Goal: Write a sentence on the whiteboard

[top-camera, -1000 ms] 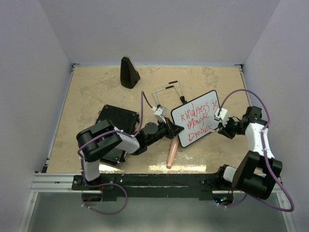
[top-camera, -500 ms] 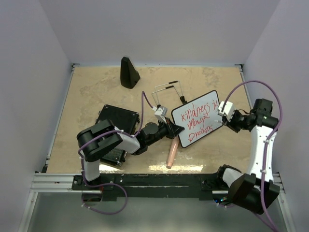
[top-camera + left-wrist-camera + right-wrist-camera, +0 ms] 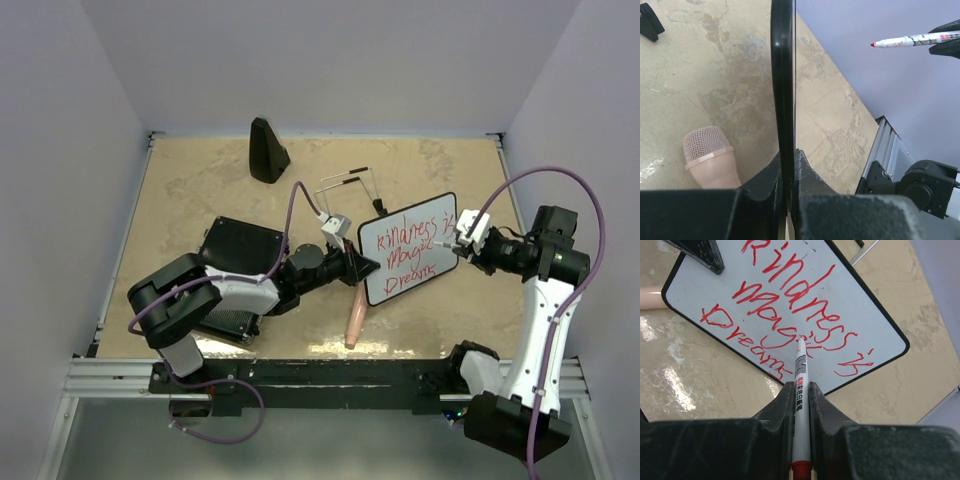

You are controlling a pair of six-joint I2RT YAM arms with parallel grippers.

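The whiteboard [image 3: 408, 248] is a small white board with a thin black frame and red handwriting, held up off the table. It shows edge-on in the left wrist view [image 3: 782, 75] and face-on in the right wrist view [image 3: 790, 305]. My left gripper [image 3: 365, 268] [image 3: 788, 156] is shut on the board's left edge. My right gripper [image 3: 468, 240] [image 3: 801, 386] is shut on a white red-ink marker [image 3: 800, 360] [image 3: 915, 39]. The marker's tip points at the written face from the right and stands off it.
A pink microphone [image 3: 354, 318] [image 3: 710, 155] lies on the table below the board. A black ribbed case [image 3: 240, 250] sits under my left arm. A black cone-shaped object [image 3: 267, 150] stands at the back. Wire stand legs [image 3: 345, 183] stick out behind the board. Walls close in on both sides.
My right arm has risen, keeping the marker pointed at the board. My left arm has shifted and the board is still in about the same place.
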